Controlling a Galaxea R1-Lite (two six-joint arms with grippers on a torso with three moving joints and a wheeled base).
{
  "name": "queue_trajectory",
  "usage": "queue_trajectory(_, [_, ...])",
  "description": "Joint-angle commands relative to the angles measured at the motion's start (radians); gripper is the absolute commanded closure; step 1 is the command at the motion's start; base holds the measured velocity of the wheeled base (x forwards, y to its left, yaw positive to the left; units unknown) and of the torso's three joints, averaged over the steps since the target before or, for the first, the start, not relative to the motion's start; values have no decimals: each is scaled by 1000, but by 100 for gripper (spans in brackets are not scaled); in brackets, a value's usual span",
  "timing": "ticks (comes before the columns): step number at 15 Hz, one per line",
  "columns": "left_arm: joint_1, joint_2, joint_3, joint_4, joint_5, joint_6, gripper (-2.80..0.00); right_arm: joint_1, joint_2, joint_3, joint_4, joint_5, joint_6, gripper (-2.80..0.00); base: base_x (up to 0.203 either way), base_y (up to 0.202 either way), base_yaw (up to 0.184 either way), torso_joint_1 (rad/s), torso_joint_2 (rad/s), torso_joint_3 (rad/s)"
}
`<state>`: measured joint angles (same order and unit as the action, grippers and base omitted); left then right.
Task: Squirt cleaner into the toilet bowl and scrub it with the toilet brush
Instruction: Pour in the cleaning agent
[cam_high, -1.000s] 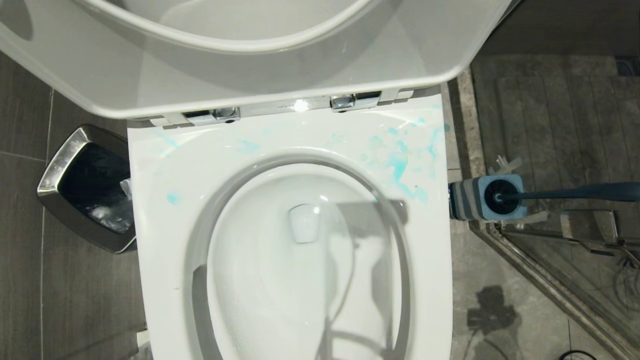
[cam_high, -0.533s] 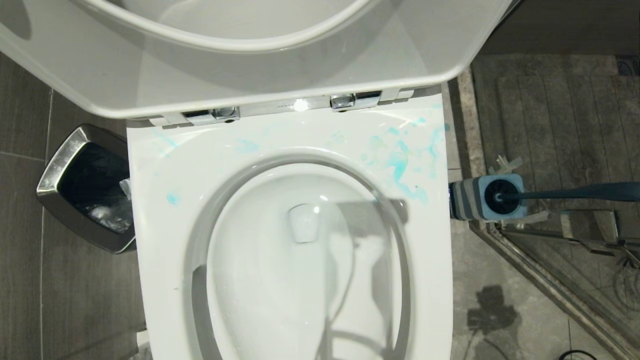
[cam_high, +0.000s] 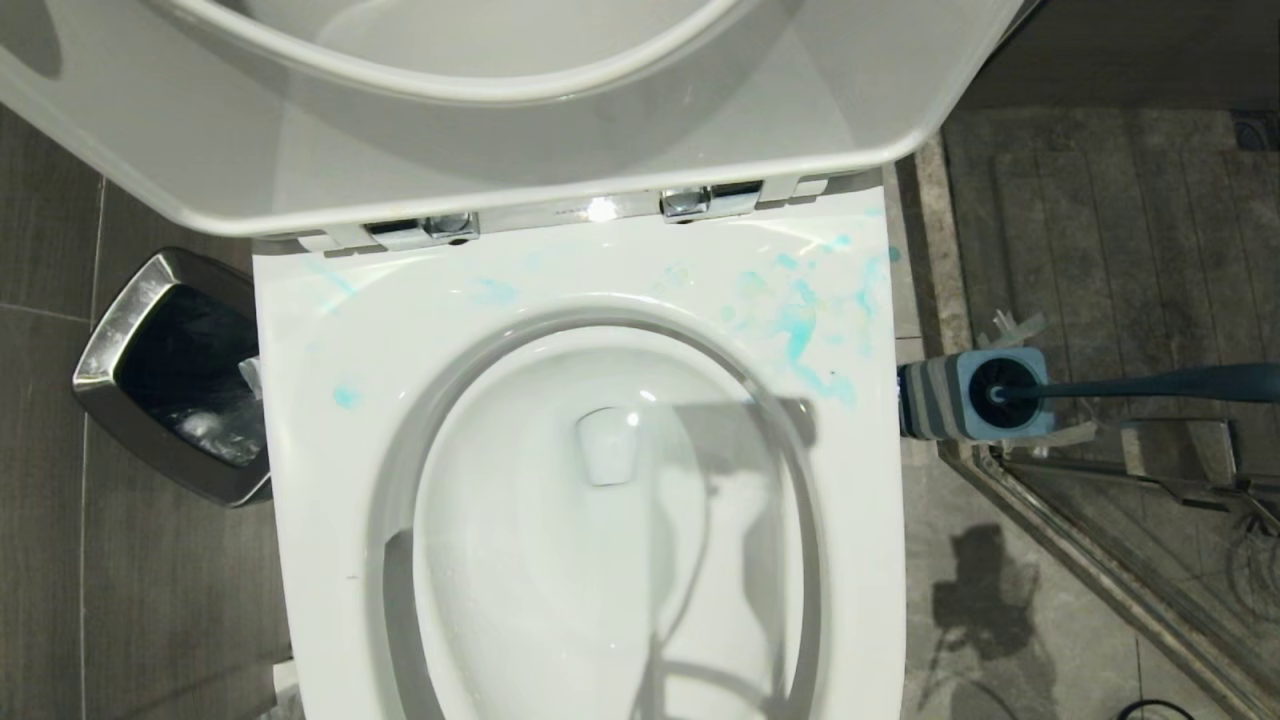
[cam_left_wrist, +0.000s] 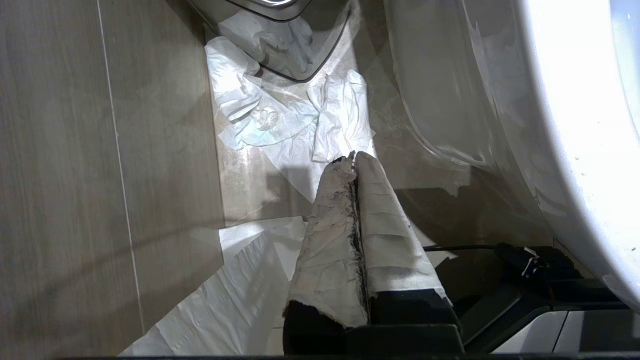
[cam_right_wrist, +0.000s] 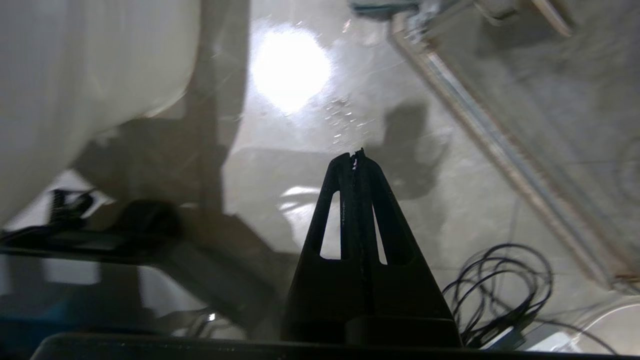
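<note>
**Start of job: both tools empty, cleaner bottle not in sight**

Step in hand, as I judge it: the right arm going for the toilet brush. No bottle shows in any view. Teal-blue smears (cam_high: 800, 330) lie on the toilet's rim, mostly on its right rear part near the hinges; the toilet bowl (cam_high: 600, 560) itself looks white and unstained. Seat and lid (cam_high: 500, 130) stand raised, so access from above is open.

Doing it well:
- Grip the bottle around its body, not the cap, and hold the nozzle over the bowl opening before squeezing. The rim stains suggest how easily liquid lands outside.
- The toilet brush (cam_high: 1140, 385) stands in its square holder (cam_high: 975, 395) on the floor just right of the toilet, handle leaning away to the right. Draw it out along the handle's line, or the holder may tip or drag.
- A loose cable coil (cam_right_wrist: 505, 280) lies on the floor on the right side; keep the arm's path clear of it.

Pose:
- Right tool (cam_right_wrist: 356, 155): low, beside the toilet's outer wall, pointing at the wet floor; fingers pressed together, holding nothing.
- Left tool (cam_left_wrist: 354, 159): low on the toilet's left, fingers wrapped in white covering, pressed together and empty, aimed at crumpled paper (cam_left_wrist: 280, 115) lying by the steel waste bin (cam_high: 130, 330).
- Neither arm appears in the head view.
</note>
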<state>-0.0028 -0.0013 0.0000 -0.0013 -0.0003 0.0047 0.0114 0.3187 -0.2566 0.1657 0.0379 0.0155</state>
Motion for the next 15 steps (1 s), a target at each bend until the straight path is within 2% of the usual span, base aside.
queue_trajectory(1, [0,1,0,0,0,0,0,25,495,-125,-67,25,19,0,0,0,0,0,0,0])
queue_trajectory(3, [0,1,0,0,0,0,0,90,826,-231,-218,23,53,0,0,0,0,0,0,0])
queue_trajectory(5, [0,1,0,0,0,0,0,195,1065,-321,-367,-15,85,0,0,0,0,0,0,0])
queue_trajectory(7, [0,1,0,0,0,0,0,319,1228,-422,-475,-69,128,0,0,0,0,0,0,0])
queue_trajectory(9, [0,1,0,0,0,0,0,425,1354,-537,-542,-160,192,0,0,0,0,0,0,0])
queue_trajectory(11, [0,1,0,0,0,0,0,474,1457,-598,-646,-265,225,0,0,0,0,0,0,0])
queue_trajectory(15, [0,1,0,0,0,0,0,491,1600,-617,-787,-394,198,0,0,0,0,0,0,0])
